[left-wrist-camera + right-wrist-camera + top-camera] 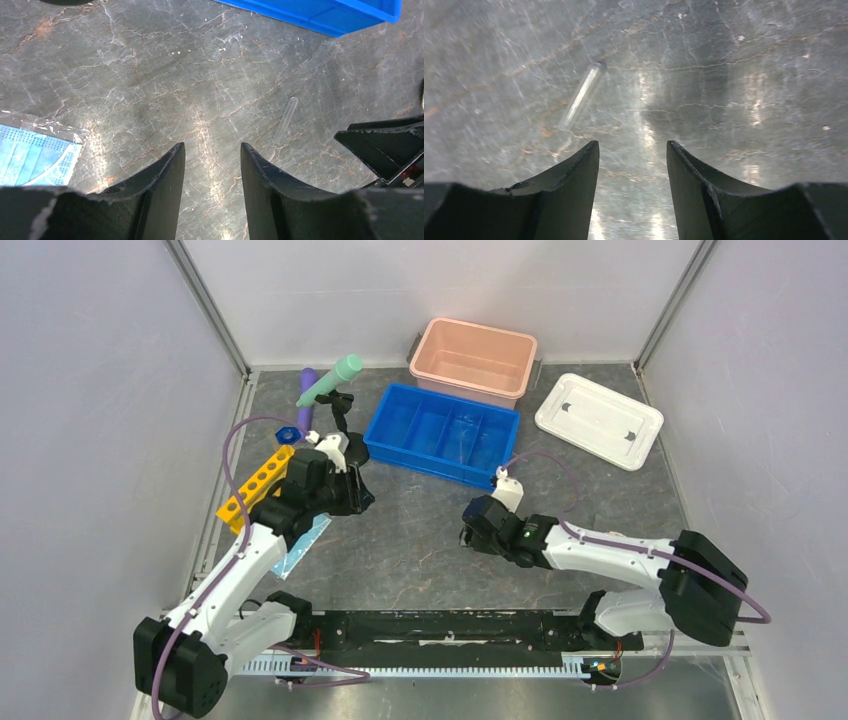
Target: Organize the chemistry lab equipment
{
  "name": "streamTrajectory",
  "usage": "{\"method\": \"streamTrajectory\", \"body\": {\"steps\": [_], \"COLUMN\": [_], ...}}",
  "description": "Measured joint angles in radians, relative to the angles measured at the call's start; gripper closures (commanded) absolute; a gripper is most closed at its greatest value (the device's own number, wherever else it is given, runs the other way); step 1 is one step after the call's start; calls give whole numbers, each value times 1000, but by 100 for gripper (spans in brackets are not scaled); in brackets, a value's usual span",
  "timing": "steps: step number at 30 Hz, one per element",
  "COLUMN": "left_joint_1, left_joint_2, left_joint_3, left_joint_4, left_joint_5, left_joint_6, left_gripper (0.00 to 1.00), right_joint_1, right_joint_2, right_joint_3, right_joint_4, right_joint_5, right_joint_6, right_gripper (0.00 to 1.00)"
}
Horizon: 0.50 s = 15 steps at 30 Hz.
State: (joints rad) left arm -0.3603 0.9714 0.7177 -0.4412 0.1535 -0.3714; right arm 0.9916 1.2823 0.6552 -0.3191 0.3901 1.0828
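Hovering well above the bench (420, 550) near its middle, the left gripper (212, 147) has its jaws parted with nothing between them. A clear tube (286, 122) lies flat on bare bench ahead and to the right of its fingertips, apart from them. The right gripper (633, 145) faces in from the other side, jaws also spread and empty. The same tube lies ahead and to the left of its fingers, not touching.

The mask (305, 545) lies flat beside the left arm, toward the left edge. The rack (255, 483) sits at the left edge, just beyond the mask. The funnel (287, 433) is past the rack's far end. In the far-left corner, the mint tube (330, 380) is tilted across the purple tube (306, 400), with the stand (340, 425) beside them. The tray (440, 435) sits mid-bench toward the far edge.
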Motion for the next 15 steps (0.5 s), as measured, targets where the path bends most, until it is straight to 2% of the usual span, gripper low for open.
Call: {"method": "streamTrajectory", "body": {"steps": [10, 15], "left_joint_1": [0, 0], "left_joint_2": [-57, -80], "left_joint_3": [0, 0], "left_joint_4": [-31, -41], "left_joint_5": [-74, -98], "left_joint_6": [2, 2], "left_gripper": [47, 46], "right_joint_1": [26, 30], "right_joint_2": [244, 287], "right_joint_3": [285, 315], "right_joint_4": [-150, -214], "right_joint_5": [30, 25], "right_joint_6": [240, 321], "right_gripper": [45, 46]}}
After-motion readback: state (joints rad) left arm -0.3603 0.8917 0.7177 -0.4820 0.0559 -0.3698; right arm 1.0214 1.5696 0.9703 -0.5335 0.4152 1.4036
